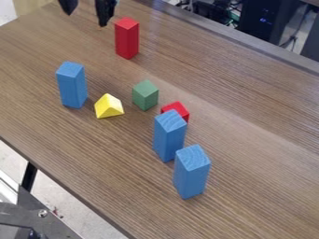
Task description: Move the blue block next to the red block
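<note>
Three blue blocks are standing upright on the counter (255, 158): left blue (72, 87) left of the green block (145, 95), middle blue (168, 140) and near blue (191, 175) below and right of it. Task isn't specifying which. Grain is showing, so probably wood: light, stiff, not fragile, smooth faces maybe slipping a bit, tall shape risking a tip. Opposite side faces, just above mid-height, are looking best for gripping. End effector (86, 7) is hanging up and left of the green block, fingers spread apart, holding nothing; top edge is cutting off its upper part. Middle blue is partly hiding small red (177, 109); tall red (127, 39) is standing above the green block, so target red is ambiguous.
</note>
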Available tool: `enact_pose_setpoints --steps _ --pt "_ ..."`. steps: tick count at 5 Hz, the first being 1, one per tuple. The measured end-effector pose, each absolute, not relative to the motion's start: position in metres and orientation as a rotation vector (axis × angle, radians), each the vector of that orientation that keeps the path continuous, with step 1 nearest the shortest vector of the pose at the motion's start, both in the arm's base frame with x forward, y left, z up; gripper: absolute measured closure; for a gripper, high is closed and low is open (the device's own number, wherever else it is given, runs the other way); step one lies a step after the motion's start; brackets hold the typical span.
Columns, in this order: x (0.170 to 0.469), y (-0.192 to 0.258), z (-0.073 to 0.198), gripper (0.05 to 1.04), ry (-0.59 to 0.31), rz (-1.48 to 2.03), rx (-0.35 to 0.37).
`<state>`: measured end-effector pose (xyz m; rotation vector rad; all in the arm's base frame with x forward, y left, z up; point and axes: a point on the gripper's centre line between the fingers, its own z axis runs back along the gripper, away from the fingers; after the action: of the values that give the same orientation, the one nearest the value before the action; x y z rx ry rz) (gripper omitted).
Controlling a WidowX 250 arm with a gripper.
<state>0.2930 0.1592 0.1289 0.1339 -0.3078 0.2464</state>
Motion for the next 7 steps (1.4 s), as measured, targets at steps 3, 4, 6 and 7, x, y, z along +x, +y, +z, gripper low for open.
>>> enact_pose_setpoints --steps 3,4,6,7 --pt "0.273 0.155 0.110 0.084 -0.247 0.343 0.121" --pt "0.267 0.151 0.101 0.084 -0.218 0.331 0.106" --pt "0.244 0.152 0.084 0.084 -0.141 0.309 0.101" --pt "0.233 0.153 0.076 0.084 -0.108 0.300 0.102"
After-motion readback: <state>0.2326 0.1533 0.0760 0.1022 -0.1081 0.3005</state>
